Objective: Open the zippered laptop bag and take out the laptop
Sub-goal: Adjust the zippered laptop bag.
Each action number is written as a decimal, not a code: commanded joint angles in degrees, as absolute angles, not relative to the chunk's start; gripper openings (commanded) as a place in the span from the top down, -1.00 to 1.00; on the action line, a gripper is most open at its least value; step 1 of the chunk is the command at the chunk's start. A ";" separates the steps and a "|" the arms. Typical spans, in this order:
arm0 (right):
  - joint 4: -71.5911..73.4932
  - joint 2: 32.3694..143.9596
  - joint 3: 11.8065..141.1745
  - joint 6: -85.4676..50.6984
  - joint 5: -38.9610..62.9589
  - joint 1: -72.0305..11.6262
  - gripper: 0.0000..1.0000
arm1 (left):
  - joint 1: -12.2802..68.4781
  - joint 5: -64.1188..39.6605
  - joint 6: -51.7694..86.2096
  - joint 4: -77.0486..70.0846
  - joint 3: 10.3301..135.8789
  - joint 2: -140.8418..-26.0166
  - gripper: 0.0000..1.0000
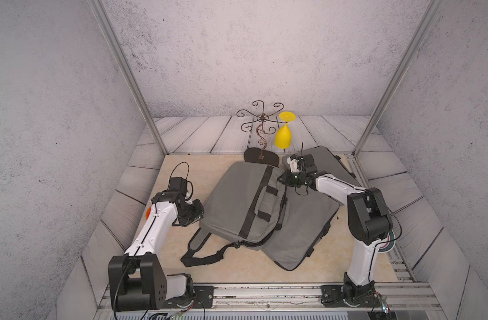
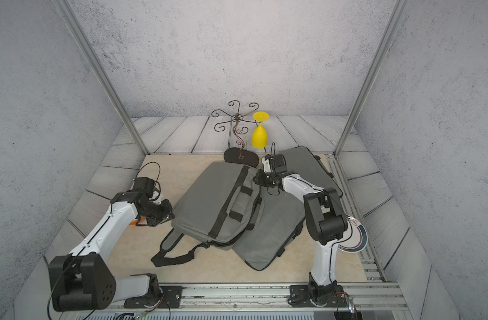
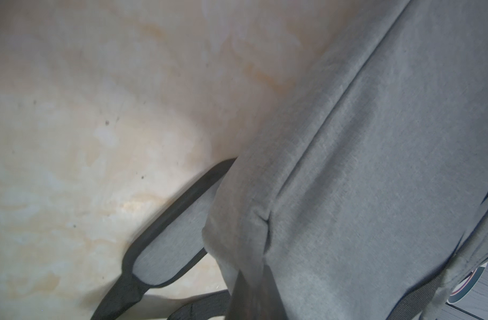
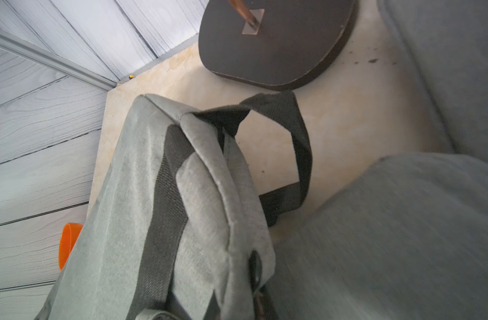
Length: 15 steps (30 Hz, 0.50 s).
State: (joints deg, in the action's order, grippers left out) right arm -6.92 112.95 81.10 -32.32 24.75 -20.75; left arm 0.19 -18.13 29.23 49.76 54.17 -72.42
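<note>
Soft even light, wrist views fairly sharp

Left gripper (image 1: 196,215): jaws hidden under its own wrist, at the laptop bag (image 1: 237,199) corner. Right gripper (image 1: 282,179): jaws unreadable too. Plate (image 2: 355,234) half behind right arm. Orange object (image 4: 68,243) mostly covered, unidentifiable. Bag open or zipped: cannot tell.

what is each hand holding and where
Left hand pinches the laptop bag at its near left corner; right hand sits at its far right corner, grip unclear.
</note>
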 commanded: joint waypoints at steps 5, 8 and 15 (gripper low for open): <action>3.41 120.62 90.64 -31.98 28.83 -25.59 0.96 | 1.58 -14.85 32.89 50.31 50.44 -66.19 1.00; 3.03 123.11 92.78 -31.90 28.62 -26.38 0.94 | 1.41 -9.87 32.85 51.06 49.98 -66.19 1.00; 2.79 125.24 92.40 -31.15 28.38 -26.63 0.68 | 1.41 -9.36 30.68 51.06 49.83 -69.13 0.92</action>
